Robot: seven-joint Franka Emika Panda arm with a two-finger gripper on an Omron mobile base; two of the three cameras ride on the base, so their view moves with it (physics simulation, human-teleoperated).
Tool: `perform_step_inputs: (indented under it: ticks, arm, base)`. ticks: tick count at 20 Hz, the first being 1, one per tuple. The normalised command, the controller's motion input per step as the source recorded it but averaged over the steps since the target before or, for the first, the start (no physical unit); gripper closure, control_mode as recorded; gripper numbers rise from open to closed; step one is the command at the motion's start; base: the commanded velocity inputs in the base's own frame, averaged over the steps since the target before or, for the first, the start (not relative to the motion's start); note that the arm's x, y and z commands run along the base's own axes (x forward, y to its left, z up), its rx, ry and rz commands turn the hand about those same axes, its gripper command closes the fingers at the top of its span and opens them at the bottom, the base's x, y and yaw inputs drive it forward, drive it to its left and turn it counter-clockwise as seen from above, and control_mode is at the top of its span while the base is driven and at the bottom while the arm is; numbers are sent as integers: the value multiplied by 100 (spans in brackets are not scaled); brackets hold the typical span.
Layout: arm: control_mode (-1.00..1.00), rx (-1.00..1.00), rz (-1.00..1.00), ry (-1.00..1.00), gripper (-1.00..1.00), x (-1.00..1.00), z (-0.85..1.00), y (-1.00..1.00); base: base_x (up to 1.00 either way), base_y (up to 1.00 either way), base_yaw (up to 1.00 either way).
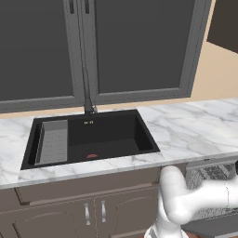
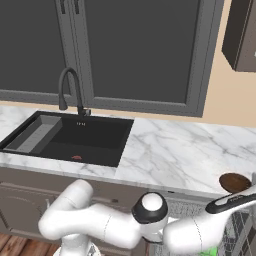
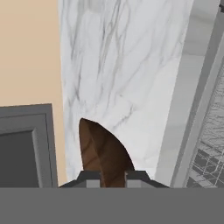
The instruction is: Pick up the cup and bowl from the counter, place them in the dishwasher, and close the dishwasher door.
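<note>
Fingers (image 3: 113, 176) round brown bowl (image 3: 103, 153) over marble counter (image 3: 118, 70)

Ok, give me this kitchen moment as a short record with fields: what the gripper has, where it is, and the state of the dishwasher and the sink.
gripper: shut on the rim of the brown bowl
bowl position: over the right part of the counter, near its front edge
dishwasher: open, wire rack showing below the counter edge
sink: black, with a grey tray at its left and a small red thing at the bottom
faucet: dark, behind the sink
</note>
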Motion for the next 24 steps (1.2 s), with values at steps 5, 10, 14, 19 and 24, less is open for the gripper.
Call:
perform_step_inputs:
  ticks: [5, 10, 14, 19, 24]
  arm:
    - [-100, 0, 6, -5, 100, -61, -3, 1]
    - [-100, 0, 7, -6, 100, -66, -1, 0]
    - [-100, 0, 8, -3, 100, -49, -11, 0]
    - [-100, 0, 10, 0, 100, -36, -25, 1]
    - [-100, 0, 9, 0, 100, -28, -43, 3]
  base:
    - [0, 0, 0]
    - [0, 0, 0]
    - [0, 0, 0]
    - [0, 0, 0]
    - [0, 0, 0]
